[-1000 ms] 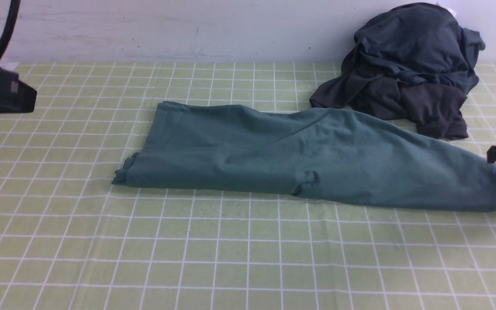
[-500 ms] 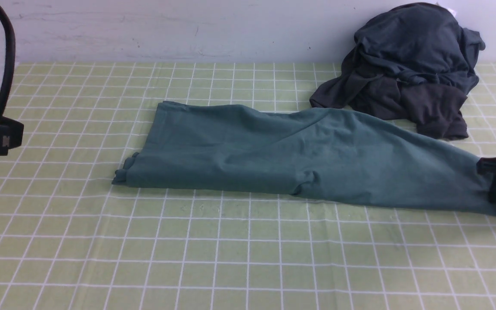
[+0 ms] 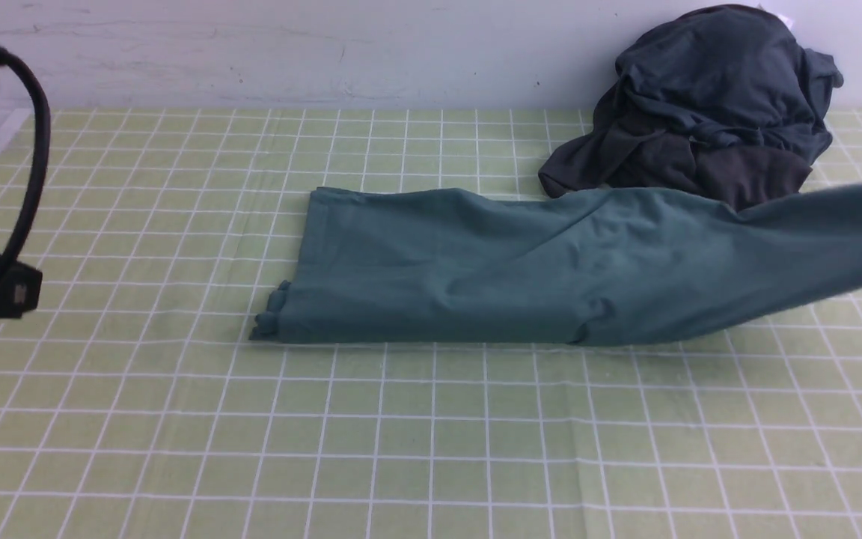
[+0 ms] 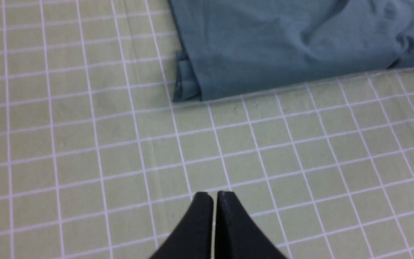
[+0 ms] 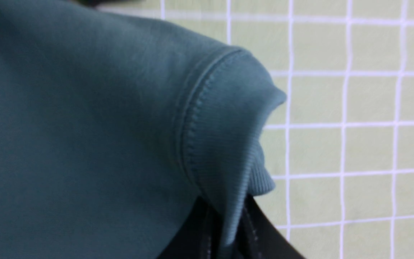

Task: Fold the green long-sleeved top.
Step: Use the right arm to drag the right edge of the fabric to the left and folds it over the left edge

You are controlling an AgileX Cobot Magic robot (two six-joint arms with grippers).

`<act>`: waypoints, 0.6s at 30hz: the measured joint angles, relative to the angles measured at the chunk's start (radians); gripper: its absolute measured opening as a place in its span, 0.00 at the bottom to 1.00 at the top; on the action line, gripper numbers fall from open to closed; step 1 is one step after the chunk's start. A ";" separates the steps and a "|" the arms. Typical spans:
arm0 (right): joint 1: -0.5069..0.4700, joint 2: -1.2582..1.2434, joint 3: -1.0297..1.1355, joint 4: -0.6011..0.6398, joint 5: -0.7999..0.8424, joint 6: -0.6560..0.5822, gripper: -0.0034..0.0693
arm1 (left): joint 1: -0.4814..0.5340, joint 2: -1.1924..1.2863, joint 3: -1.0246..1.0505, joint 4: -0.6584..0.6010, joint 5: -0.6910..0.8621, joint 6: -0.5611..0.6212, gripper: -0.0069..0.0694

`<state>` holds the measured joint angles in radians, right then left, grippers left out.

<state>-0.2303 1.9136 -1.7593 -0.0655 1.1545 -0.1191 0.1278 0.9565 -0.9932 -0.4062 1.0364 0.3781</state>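
The green long-sleeved top has slid toward the right edge of the surface since a moment ago. Its right end, flat before, now hangs lifted, blurred and cut off from sight. The right gripper pinches its ribbed edge. The left gripper, jaws pressed together, hovers near the left edge. The lifted cloth hides part of the dark garments in the far right corner.

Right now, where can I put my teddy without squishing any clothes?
The near strip of checked tablecloth, in front of the green top, is bare. So is the back-left patch between the top and the wall. The back right is crowded: the dark clothes pile sits there, behind the top's lifted end.
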 joint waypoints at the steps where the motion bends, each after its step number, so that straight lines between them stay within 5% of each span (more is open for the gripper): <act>1: 0.020 -0.009 -0.088 0.044 0.038 -0.006 0.11 | 0.000 0.000 0.034 0.006 0.003 -0.016 0.09; 8: 0.245 -0.017 -0.289 0.256 0.032 -0.024 0.11 | 0.000 0.000 0.208 0.007 -0.032 -0.032 0.09; 10: 0.388 -0.014 -0.296 0.294 -0.031 -0.025 0.11 | 0.000 0.000 0.265 0.007 -0.065 -0.032 0.09; 18: 0.772 0.188 -0.301 0.305 -0.240 -0.008 0.11 | 0.000 0.000 0.374 -0.042 -0.222 -0.024 0.09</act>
<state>0.5415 2.1016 -2.0606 0.2393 0.9146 -0.1273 0.1278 0.9565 -0.6197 -0.4484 0.8142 0.3542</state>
